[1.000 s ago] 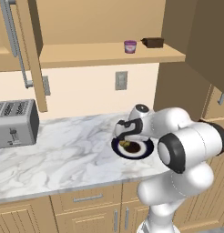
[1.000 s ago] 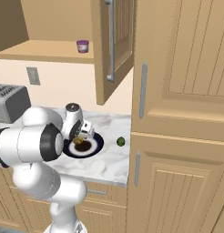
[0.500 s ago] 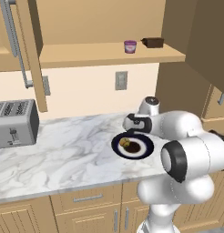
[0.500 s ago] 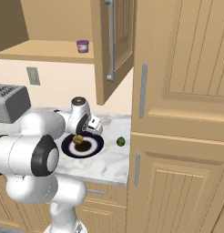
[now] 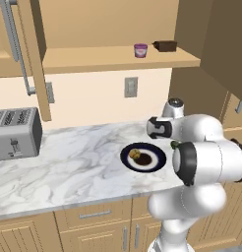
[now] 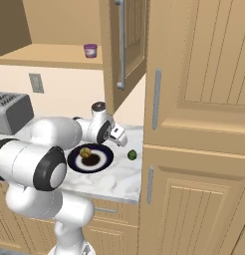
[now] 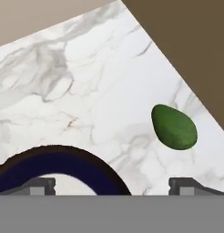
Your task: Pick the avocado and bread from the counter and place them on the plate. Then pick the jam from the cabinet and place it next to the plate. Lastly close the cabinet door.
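Plate (image 5: pixel 155 165) sat near counter's (image 5: pixel 69 162) front edge, bread (image 5: pixel 134 156) on it. Hand (image 6: pixel 119 136) hovered past plate's far rim, fingers spread wide, empty. Avocado (image 7: pixel 174 127) lay on marble toward counter's right end. Jam (image 5: pixel 140 49) stood on cabinet (image 5: pixel 113 58) shelf.

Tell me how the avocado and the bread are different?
The avocado is dark green and smooth; the bread is golden-tan and lumpy. The avocado lies on the bare counter, beside the plate; the bread already sits on the plate. The avocado lies close to the tall cupboard; the bread is farther from it. Both are small rounded foods, much smaller than the plate.
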